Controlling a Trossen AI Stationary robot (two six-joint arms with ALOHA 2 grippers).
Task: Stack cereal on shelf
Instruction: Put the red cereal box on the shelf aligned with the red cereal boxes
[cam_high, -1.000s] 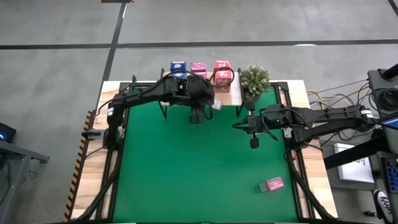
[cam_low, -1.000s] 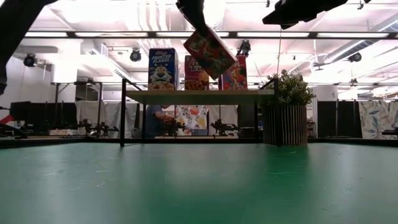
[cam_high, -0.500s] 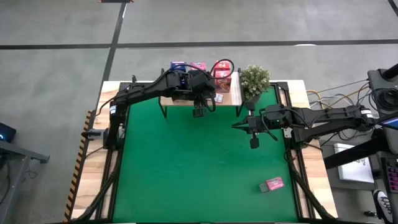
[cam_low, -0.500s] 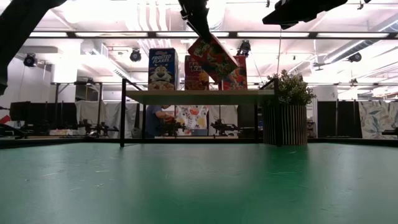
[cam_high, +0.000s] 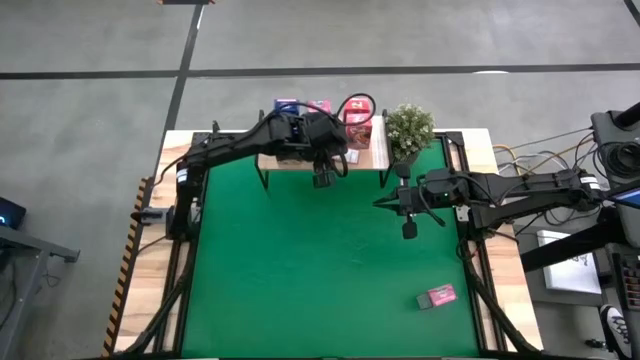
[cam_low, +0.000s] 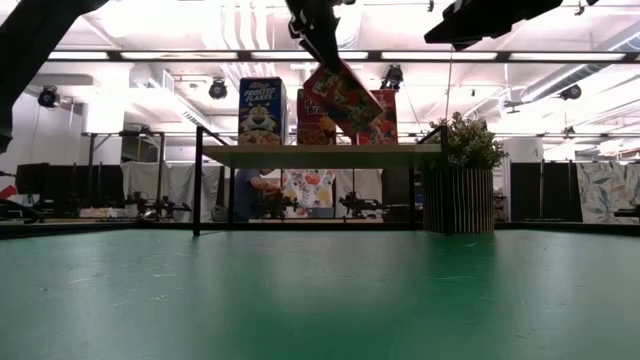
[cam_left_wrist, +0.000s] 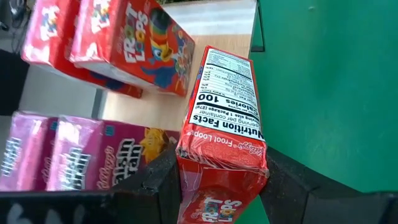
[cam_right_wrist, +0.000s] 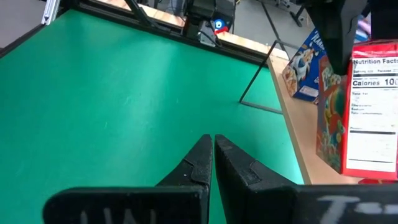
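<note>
Left gripper (cam_left_wrist: 217, 186) has a red cereal box (cam_left_wrist: 225, 118) pinched by its broad faces above the shelf (cam_low: 320, 155). Looks light and crushable, so I'd keep gentle side pressure. Right gripper (cam_right_wrist: 213, 163) sits closed, empty.

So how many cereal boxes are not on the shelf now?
2. A red box hangs tilted in the left pincer at the shelf edge; a pink box lies on the green mat's right side. Others may be hidden.
</note>
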